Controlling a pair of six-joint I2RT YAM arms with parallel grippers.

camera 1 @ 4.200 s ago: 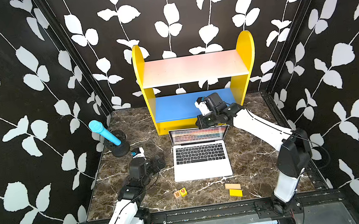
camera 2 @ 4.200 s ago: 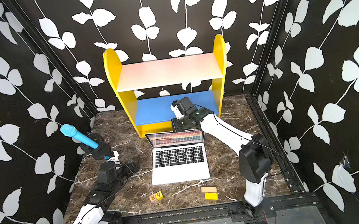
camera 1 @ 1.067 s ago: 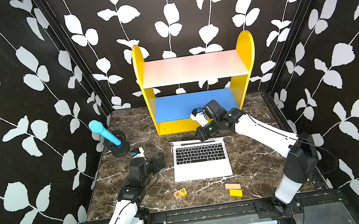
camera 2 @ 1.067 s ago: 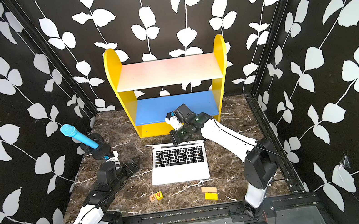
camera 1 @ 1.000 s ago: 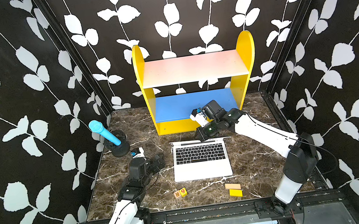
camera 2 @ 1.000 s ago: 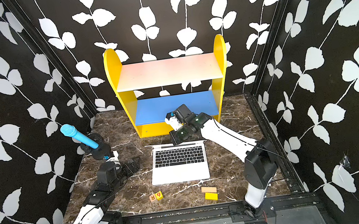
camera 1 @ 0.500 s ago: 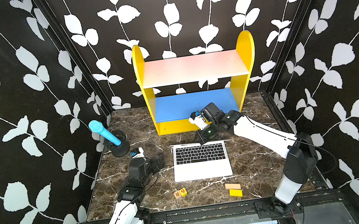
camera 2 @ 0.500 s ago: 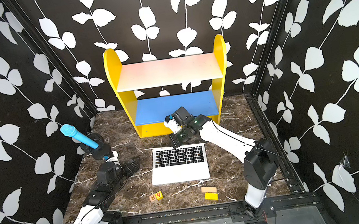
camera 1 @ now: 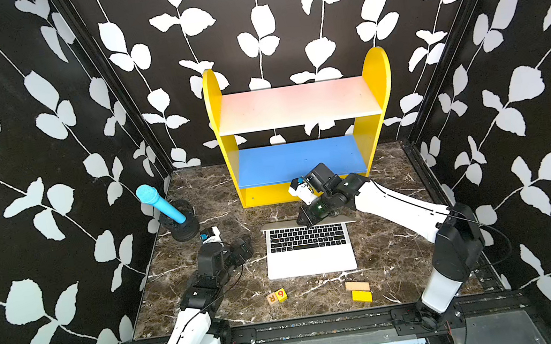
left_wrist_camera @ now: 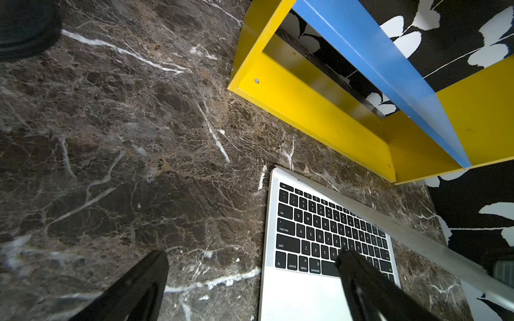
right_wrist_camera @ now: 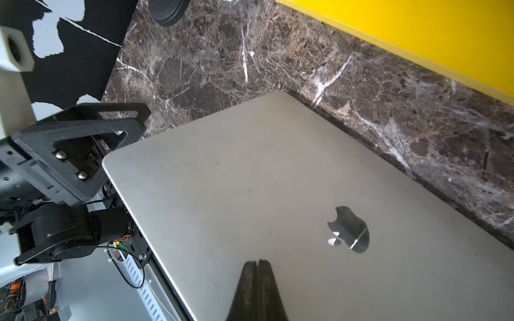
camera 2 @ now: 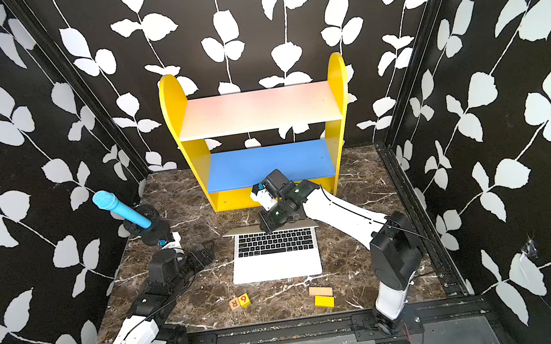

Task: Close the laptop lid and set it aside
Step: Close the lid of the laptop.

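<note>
Yellow shelf (camera 1: 266, 194) stands close behind the laptop lid (right_wrist_camera: 250, 194).

A thin silver laptop (camera 1: 310, 261) lies flat and square in the middle of the brown marble table (camera 1: 387, 248), just near of the yellow shelf (camera 1: 270, 195), with black keys and a pale trackpad facing up. The laptop lid (right_wrist_camera: 278, 194) is partly lowered, leaning toward the keys (screen hidden). Its plain silver back carries a dark apple logo (right_wrist_camera: 349, 229).
</note>
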